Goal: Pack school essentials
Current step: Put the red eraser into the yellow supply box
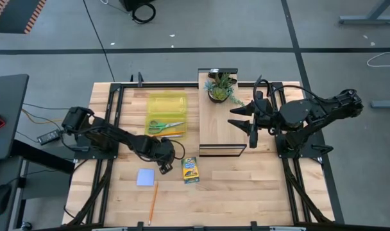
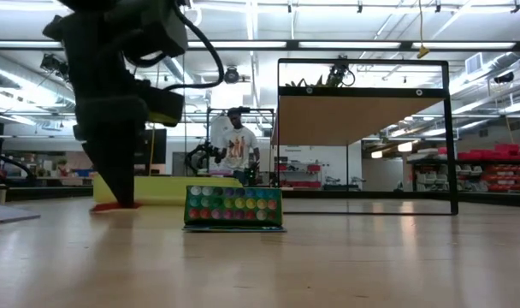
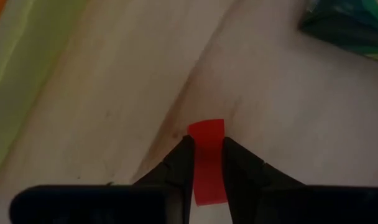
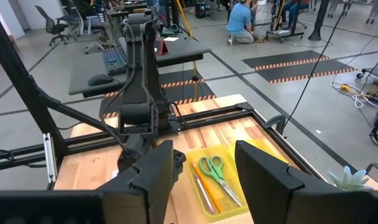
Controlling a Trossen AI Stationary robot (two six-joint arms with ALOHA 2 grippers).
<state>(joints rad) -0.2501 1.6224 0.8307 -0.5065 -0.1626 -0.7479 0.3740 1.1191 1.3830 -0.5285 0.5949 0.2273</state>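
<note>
Left gripper (image 3: 207,152) is pinching the red eraser (image 3: 207,162) on the table beside the crayon box (image 1: 190,170). Scissors (image 1: 165,126) and an orange pencil are already lying in the yellow tray (image 1: 167,102); notepad (image 1: 145,177) and second pencil (image 1: 152,203) are waiting. Right gripper (image 1: 251,123) is hovering open near the plant.
</note>
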